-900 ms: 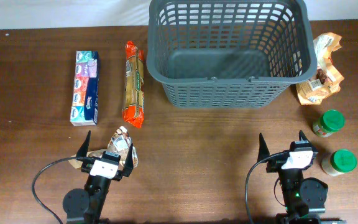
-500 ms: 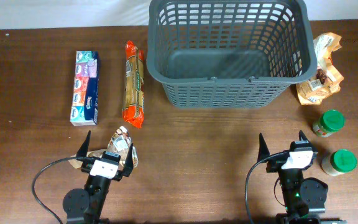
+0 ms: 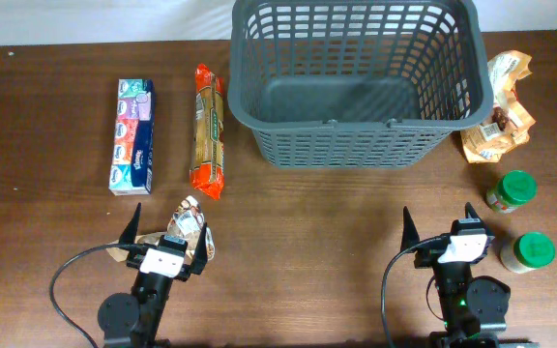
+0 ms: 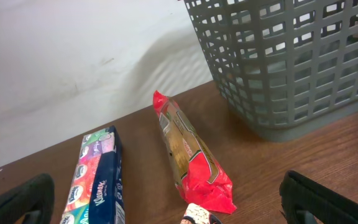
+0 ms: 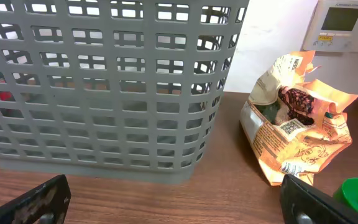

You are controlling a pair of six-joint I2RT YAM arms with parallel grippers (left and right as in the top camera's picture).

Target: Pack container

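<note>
At 12 o'clock on the worktop, slightly toward 1 o'clock: the container, upright, its solid bottom showing. At 9 o'clock from it, a red pasta packet lying lengthwise, and further toward 9 o'clock a tissue box, parallel to the packet and apart from it. At 3 o'clock from the container, just beside its wall, a crumpled orange bag; at 6 o'clock from that bag, two green-lidded jars, standing apart from each other. Left end effector at 7 o'clock, fingers wide apart, clamped on nothing; a small crumpled pouch on the worktop between them, contact impossible to tell. Right end effector at 5 o'clock, fingers wide apart as well, holding nothing, one of the jars just at its 3 o'clock.
</note>
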